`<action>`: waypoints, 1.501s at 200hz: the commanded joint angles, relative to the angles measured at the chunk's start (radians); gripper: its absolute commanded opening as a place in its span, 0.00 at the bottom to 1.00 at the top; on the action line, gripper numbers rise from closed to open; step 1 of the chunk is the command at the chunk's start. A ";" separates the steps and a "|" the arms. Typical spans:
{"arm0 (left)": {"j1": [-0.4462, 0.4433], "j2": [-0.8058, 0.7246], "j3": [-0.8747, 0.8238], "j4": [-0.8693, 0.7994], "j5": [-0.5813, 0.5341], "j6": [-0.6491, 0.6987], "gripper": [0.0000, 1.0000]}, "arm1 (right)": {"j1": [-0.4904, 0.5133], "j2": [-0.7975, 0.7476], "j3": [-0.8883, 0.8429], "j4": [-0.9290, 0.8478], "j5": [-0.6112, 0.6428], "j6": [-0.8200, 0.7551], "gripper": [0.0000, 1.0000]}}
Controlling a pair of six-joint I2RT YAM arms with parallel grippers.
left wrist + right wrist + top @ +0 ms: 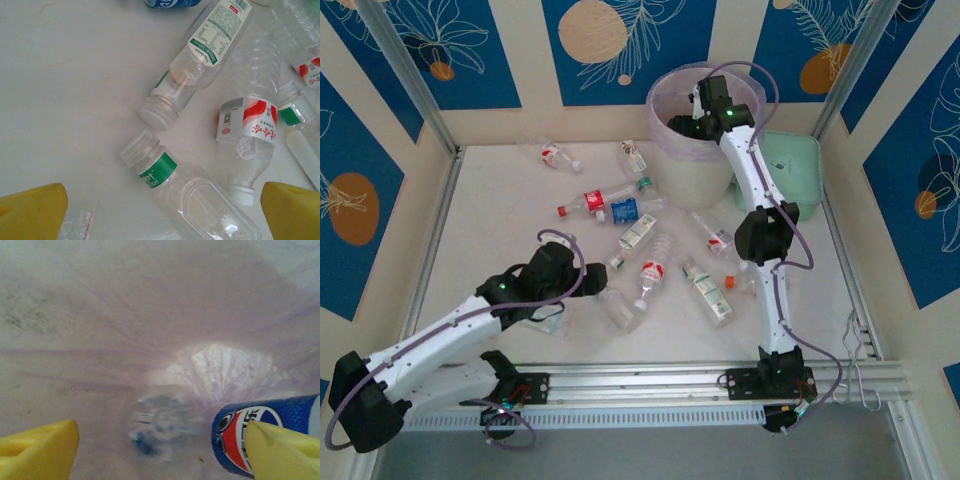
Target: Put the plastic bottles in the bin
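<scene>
2 bottles [231, 434] in bin [150, 305], R wrist

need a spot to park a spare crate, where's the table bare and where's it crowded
Widest bare patch: the far-left part of the table, between the left wall and the red-labelled bottle. A narrower bare strip lies along the right edge, beside the right arm, nearer than the mint-green case. Crowded: the middle, bottles scattered from the bin toward the left arm.

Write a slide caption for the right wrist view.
Right gripper open, looking down into the pink-lined bin: a blue-labelled bottle beside one finger, a blurred clear bottle below.
</scene>
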 commanded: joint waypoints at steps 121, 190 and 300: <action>-0.309 0.185 0.156 -0.191 -0.133 -0.615 0.99 | -0.077 -0.600 -0.218 -0.054 -0.039 -0.034 0.99; -0.477 0.413 0.185 -0.126 -0.213 -1.025 0.99 | -0.109 -1.028 -0.858 0.035 -0.257 -0.026 0.99; -0.455 0.604 0.152 -0.036 -0.174 -1.146 0.84 | -0.133 -1.187 -1.091 0.030 -0.371 -0.048 1.00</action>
